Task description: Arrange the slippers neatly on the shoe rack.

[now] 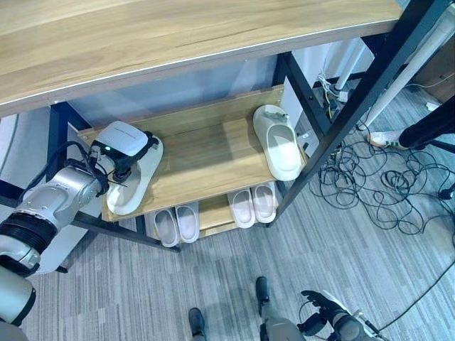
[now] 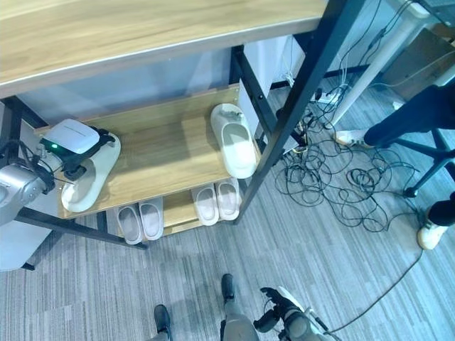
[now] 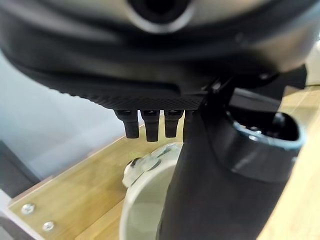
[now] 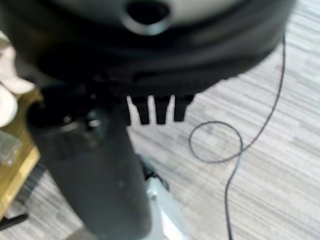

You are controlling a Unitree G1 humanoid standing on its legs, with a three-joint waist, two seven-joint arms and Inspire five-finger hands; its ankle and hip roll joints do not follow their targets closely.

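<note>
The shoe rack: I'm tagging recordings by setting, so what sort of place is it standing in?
Probably an office or lab: grey carpet floor, tangled cables, and a seated person's leg beside the wooden shoe rack.

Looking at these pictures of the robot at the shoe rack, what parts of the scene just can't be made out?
- Left hand on the left slipper: in the eye views the wrist hides its fingers, so its grip is unclear.
- Left wrist view: the thumb covers much of that slipper.
- Lower-shelf slippers: their toes are hidden under the middle shelf.
- Person: cut off by the right eye view's edge.
</note>
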